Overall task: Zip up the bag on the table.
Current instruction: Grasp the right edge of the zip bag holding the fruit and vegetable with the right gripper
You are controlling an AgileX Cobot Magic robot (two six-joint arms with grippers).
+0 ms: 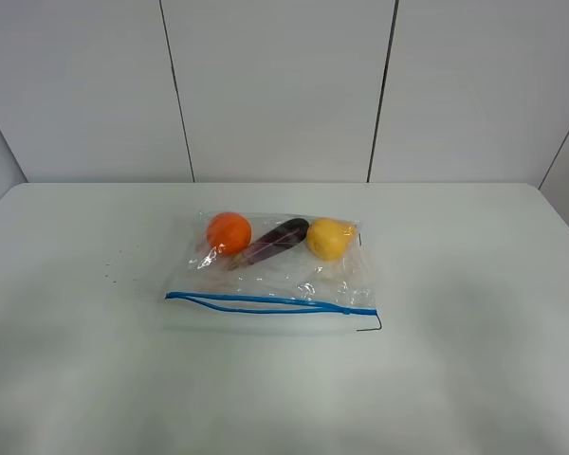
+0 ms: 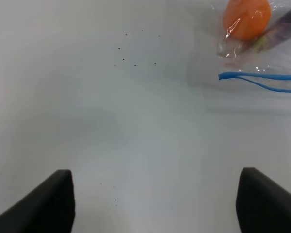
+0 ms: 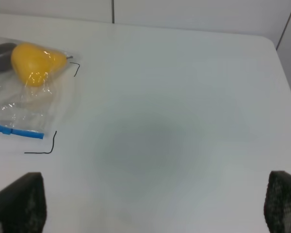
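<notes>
The clear bag (image 1: 275, 270) lies flat in the middle of the table (image 1: 474, 360), its blue zip strip (image 1: 266, 301) partly parted, while the left hand (image 2: 155, 194) and right hand (image 3: 157, 194) hover beside it, fingers wide apart, holding nothing.

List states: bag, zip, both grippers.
bag: lying flat on the table
blue zip strip: partly unsealed, tracks apart along the middle
left gripper: open, empty, clear of the bag
right gripper: open, empty, clear of the bag

Looks like a lab test station: plain white table (image 1: 474, 284) against grey panelled walls (image 1: 275, 85).
</notes>
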